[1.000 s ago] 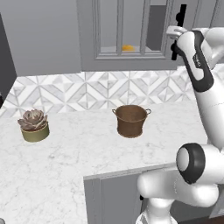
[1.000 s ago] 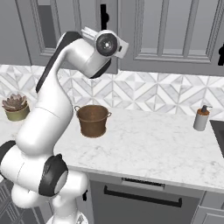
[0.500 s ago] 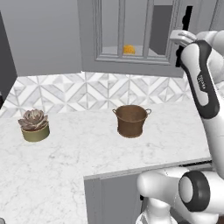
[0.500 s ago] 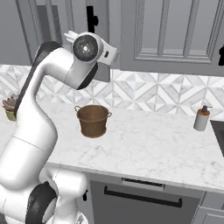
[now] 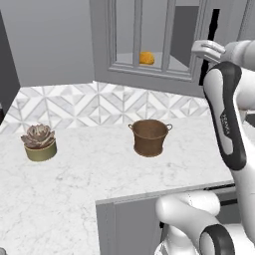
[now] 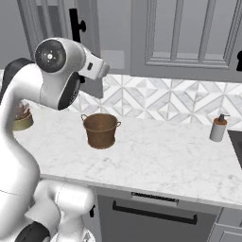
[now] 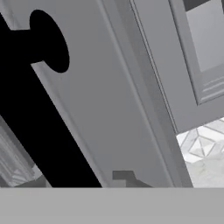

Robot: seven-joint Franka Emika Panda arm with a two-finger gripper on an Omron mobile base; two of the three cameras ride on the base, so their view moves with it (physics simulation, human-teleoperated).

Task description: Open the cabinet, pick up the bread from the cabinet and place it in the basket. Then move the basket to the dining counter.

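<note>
So far only the opening step is under way: the end effector (image 5: pixel 206 50) is working at the cabinet (image 5: pixel 149 40) door's black handle (image 7: pixel 39 109), grip unclear. Bread (image 5: pixel 146 58) is sitting inside; the basket (image 5: pixel 150 137) is waiting empty on the counter (image 5: pixel 74 179).

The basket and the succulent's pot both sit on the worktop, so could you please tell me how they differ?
The basket is brown, taller and has two loop handles; the olive pot is lower and has none. From here the basket looks empty, while the pot holds a succulent. Both are round and stand upright on the marble worktop.
</note>
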